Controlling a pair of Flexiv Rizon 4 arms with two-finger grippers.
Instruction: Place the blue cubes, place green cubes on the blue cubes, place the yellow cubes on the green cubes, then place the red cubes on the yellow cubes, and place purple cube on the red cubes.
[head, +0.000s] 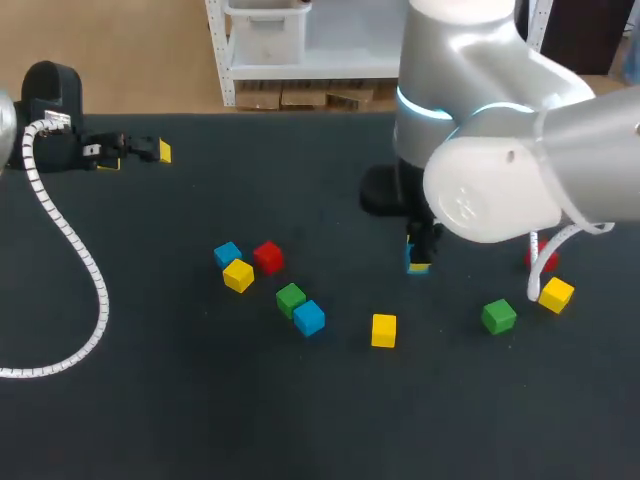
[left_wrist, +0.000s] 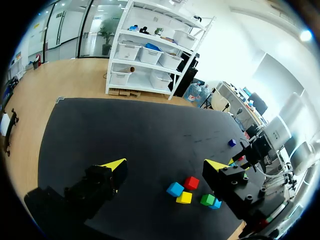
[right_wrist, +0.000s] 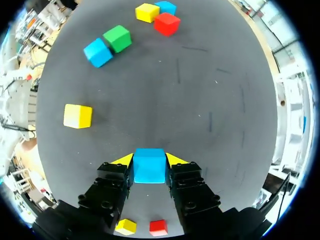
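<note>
Pinched from two sides in the right jaws, just right of the counter's (head: 200, 400) middle: a blue cube (right_wrist: 149, 165), low over the dark surface, just clear of it. Spread wide and holding nothing, the left jaws, at the counter's far left edge, yellow fingertips (left_wrist: 116, 165) well apart. Left of the held cube, a loose cluster: a second blue cube (head: 228, 254) beside a red cube (head: 268, 257), with a yellow cube (head: 238, 275) tucked just below and between them. A little nearer the robot, a green cube (head: 291, 298) pressed against a third blue cube (head: 309, 317). Alone between that cluster and the right arm (head: 500, 190), a second yellow cube (head: 384, 330). On the right side, below the arm's big joint, a second green cube (head: 498, 316), a third yellow cube (head: 556, 294) and a second red cube (head: 548, 262), the last partly hidden behind a white cable (head: 533, 275). In the left wrist view, beyond the cluster and close to the right arm, a purple cube (left_wrist: 232, 142) on the counter.
</note>
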